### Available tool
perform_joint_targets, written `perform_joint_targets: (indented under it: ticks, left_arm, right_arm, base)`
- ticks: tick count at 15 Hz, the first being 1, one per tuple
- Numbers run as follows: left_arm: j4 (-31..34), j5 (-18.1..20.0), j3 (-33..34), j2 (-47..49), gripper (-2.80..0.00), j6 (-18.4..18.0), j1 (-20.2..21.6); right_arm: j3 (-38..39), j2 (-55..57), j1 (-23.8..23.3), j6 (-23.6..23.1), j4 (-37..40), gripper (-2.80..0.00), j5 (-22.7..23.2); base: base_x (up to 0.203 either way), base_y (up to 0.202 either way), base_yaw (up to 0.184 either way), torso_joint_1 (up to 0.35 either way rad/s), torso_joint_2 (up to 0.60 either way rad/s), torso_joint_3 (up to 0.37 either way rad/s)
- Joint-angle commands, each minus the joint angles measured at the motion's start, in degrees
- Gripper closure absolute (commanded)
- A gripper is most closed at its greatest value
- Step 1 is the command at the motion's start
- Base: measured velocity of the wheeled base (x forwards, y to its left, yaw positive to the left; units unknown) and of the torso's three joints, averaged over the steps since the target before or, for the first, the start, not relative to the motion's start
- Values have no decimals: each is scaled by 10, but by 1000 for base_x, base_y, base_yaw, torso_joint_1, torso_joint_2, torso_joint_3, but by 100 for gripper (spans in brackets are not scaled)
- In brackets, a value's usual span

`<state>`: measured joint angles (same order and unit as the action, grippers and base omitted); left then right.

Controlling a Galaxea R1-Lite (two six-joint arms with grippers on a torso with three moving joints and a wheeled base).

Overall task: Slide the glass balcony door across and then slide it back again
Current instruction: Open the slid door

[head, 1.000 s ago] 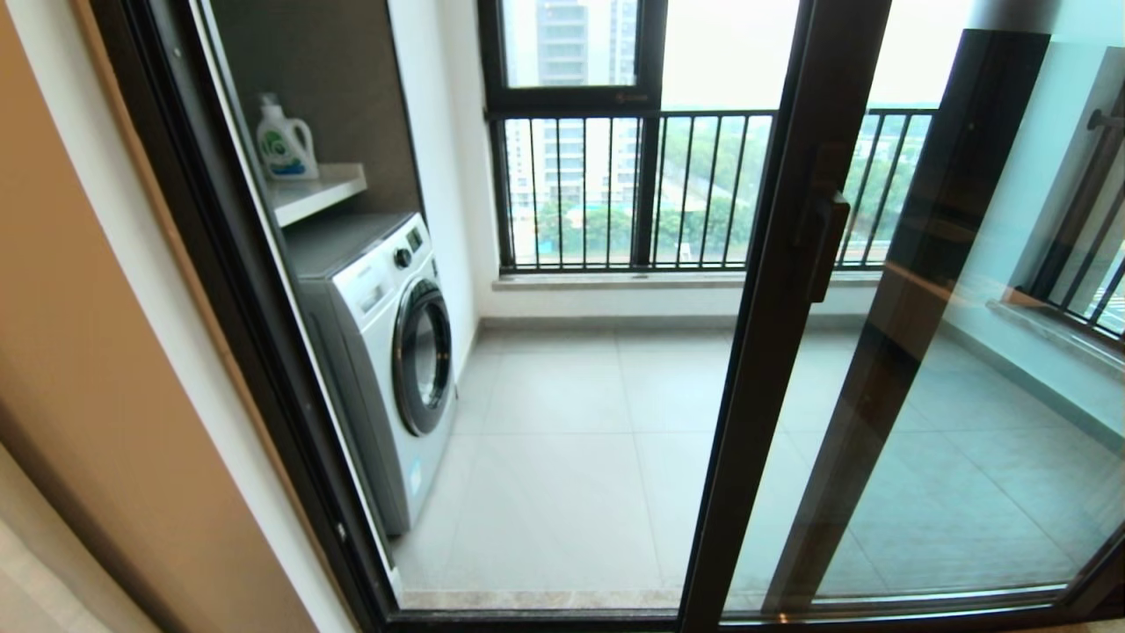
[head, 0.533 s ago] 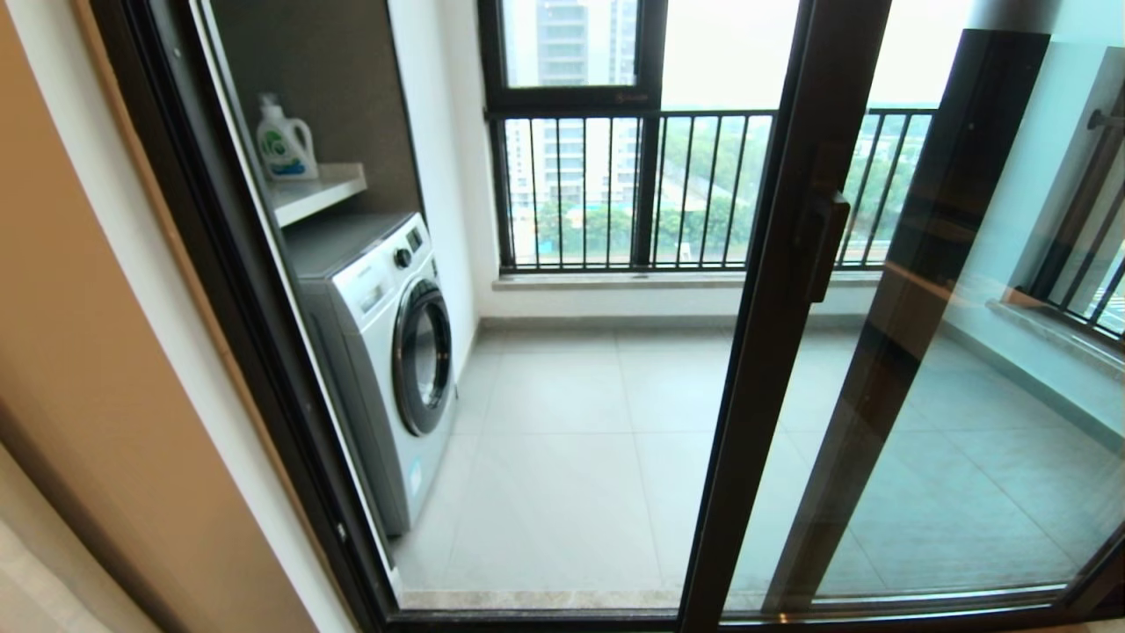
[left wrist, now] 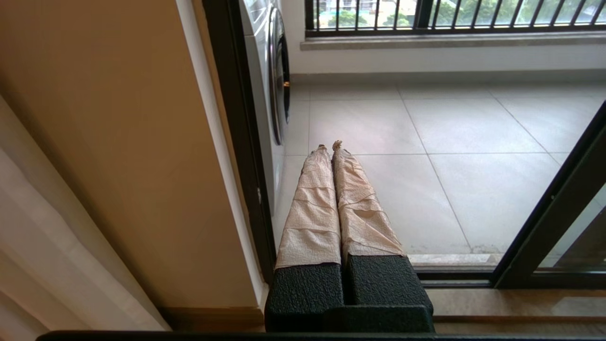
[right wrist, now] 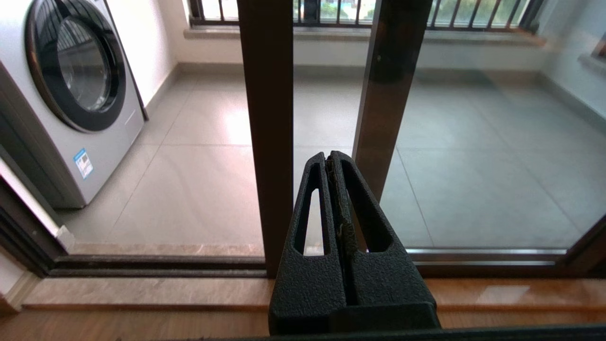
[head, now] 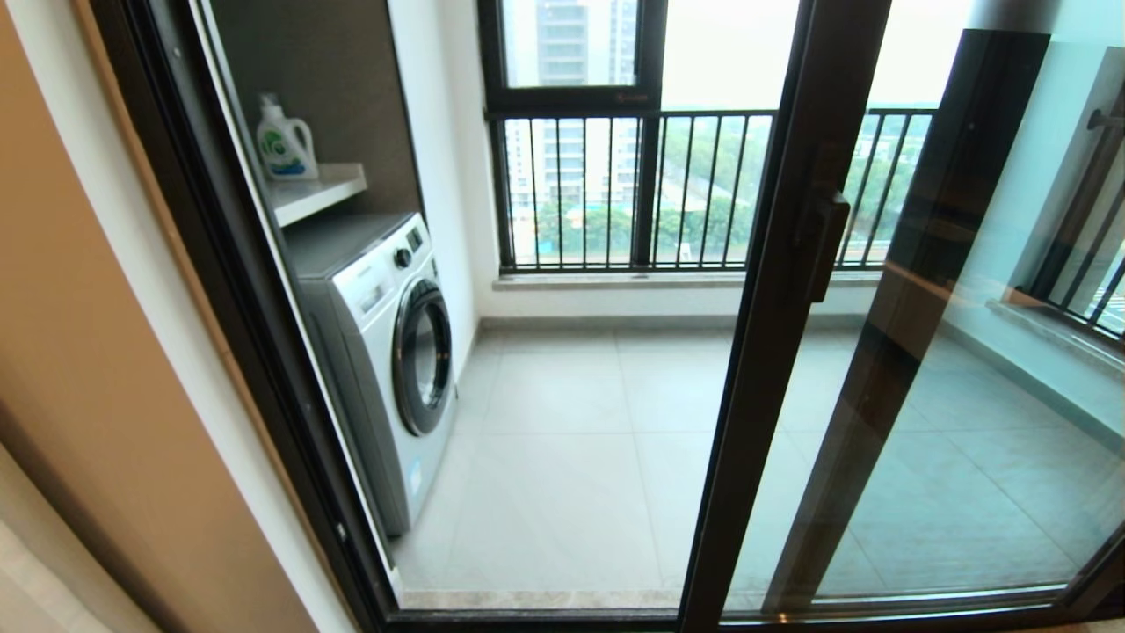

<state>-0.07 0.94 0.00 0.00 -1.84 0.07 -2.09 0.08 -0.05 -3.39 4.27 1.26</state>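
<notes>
Your right gripper (right wrist: 329,158) hangs low before the glass balcony door (head: 923,396), fingers pressed together, empty. Your left gripper (left wrist: 330,148), likewise closed and empty, points at the open doorway. Both arms are hidden from the head view.

Tiled balcony floor (head: 571,457) carries washing machine (head: 387,352) at left.

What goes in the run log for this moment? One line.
glass balcony door: partly open | left gripper: shut, low, idle | right gripper: shut, facing door upright, no contact

door (head: 773,334): glossy glass, dk metal frame | floor (head: 562,440): matt tile
</notes>
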Motion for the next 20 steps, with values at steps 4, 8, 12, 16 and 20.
perform_joint_targets:
  ticks: [4,8,12,16,20]
  left_arm:
    - [0,0,0,2,0,0,0]
    - [0,0,0,2,0,0,0]
    - [0,0,0,2,0,0,0]
    - [0,0,0,2,0,0,0]
    - [0,0,0,2,0,0,0]
  right_arm:
    - [-162,155,0,23,-7,0,11]
    - [-294,368,0,29,-43,0,70]
    - [-396,600,33,31,-145,0,90]
    - [-513,802,92,41,-204,0,78]
    - [-640,950,140,89,-227,0,6]
  base:
    - [0,0,0,0,0,0]
    - [0,0,0,0,0,0]
    - [0,0,0,0,0,0]
    - [0,0,0,0,0,0]
    - [0,0,0,0,0,0]
